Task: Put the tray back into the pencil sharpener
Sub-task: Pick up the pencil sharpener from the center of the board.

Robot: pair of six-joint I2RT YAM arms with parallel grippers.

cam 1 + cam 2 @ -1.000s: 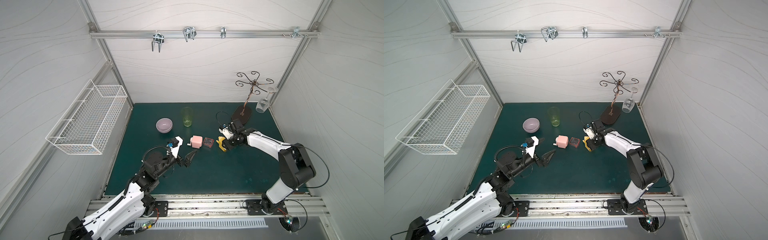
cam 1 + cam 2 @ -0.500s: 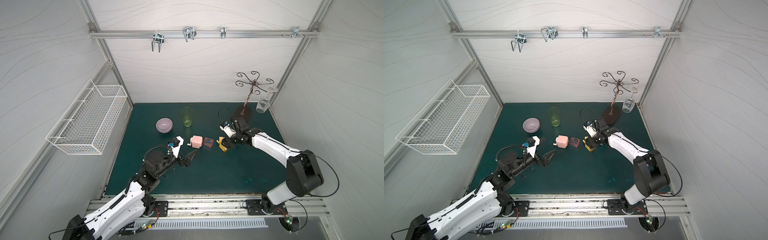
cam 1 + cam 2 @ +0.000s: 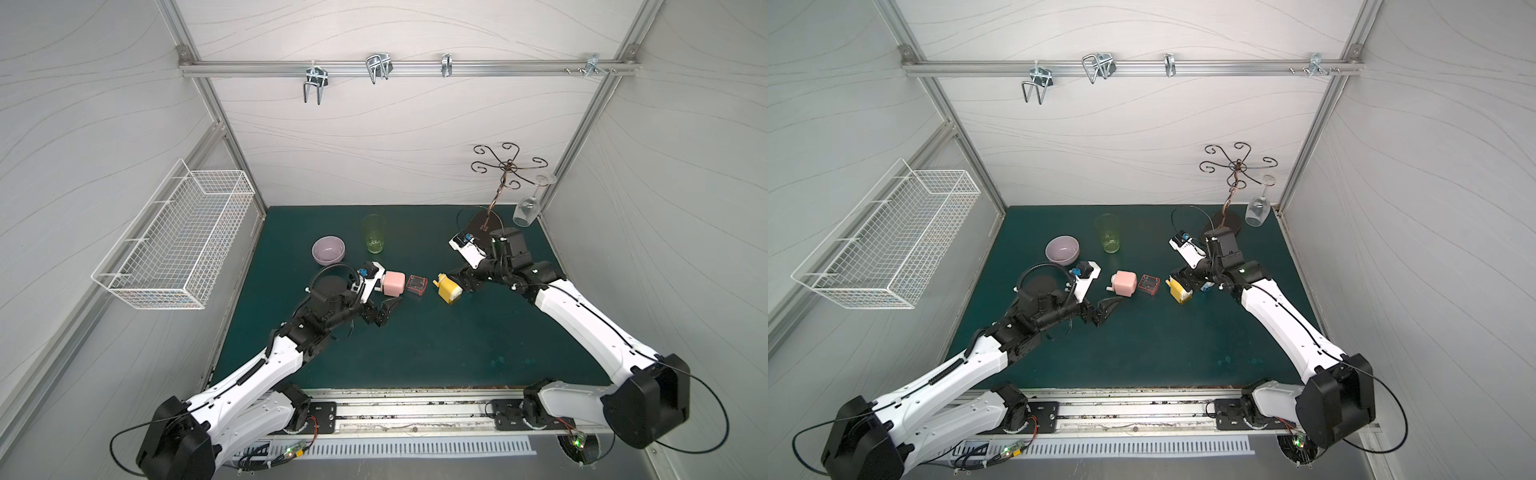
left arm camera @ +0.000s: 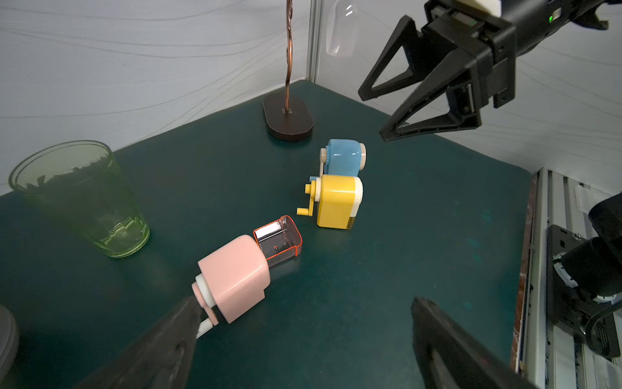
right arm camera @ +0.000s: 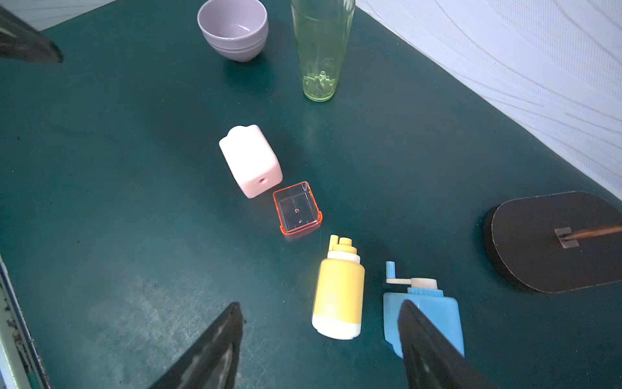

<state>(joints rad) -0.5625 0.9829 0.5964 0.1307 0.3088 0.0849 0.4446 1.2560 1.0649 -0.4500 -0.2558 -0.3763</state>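
The pink pencil sharpener lies on its side on the green mat, crank end toward my left gripper. The clear orange-rimmed tray sits outside it, right at its other end, open side up. In both top views sharpener and tray lie side by side mid-table. My left gripper is open and empty, one fingertip beside the crank. My right gripper is open and empty, raised over a yellow sharpener and a blue one, right of the tray.
A purple bowl and a green glass stand behind the pink sharpener. A dark-based metal stand with a hanging wine glass fills the back right corner. A white wire basket hangs on the left wall.
My right gripper has opened wider and drawn back a little from the yellow sharpener, its arm swinging right. The left gripper has moved closer to the pink sharpener; the tray and pink sharpener have stayed put.
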